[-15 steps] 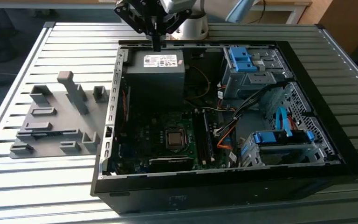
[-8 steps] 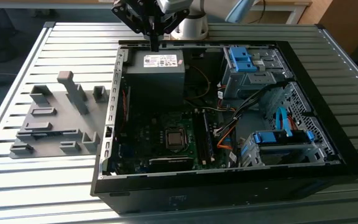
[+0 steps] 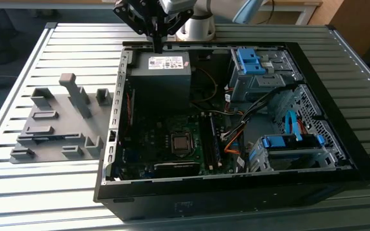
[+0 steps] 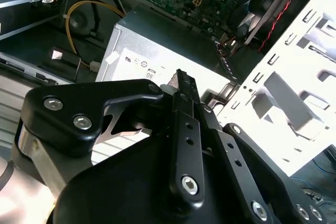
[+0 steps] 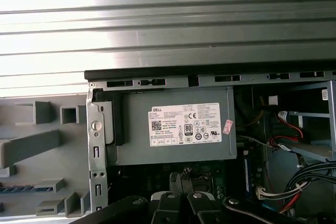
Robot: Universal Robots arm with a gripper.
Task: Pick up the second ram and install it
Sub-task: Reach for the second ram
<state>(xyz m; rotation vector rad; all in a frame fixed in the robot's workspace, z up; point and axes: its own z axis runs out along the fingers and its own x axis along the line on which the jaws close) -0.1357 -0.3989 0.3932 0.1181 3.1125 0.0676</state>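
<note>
**Hovering above the case's rear rim, fingers pressed together and empty**

The black gripper (image 3: 156, 47) is seen in the exterior view poised over the back edge of the open black computer case (image 3: 236, 204). Its narrow fingers are pointed straight down. They are brought together in both wrist views (image 4: 181, 80) (image 5: 181, 178), and nothing is clamped between them.

Directly beneath the fingertips, the grey metal power supply box with a white label (image 3: 162, 72) is found, set in the case's rear corner. The same box is met in both wrist views (image 4: 157, 45) (image 5: 173, 129). Beyond it, farther from the gripper, the green motherboard (image 3: 165, 139) is laid flat on the case floor.

The second ram, a thin green stick with a blue label (image 3: 44, 138), is located well apart from the gripper, outside the case toward the exterior view's left. It is seated on edge in a slot of the grey plastic fixture tray with upright blocks (image 3: 56, 147), untouched. In the first wrist view the stick (image 5: 26, 188) is seen lying between low grey walls of that tray (image 5: 68, 166).

Case and tray are both carried by the ribbed silver metal table (image 3: 63, 48).
</note>
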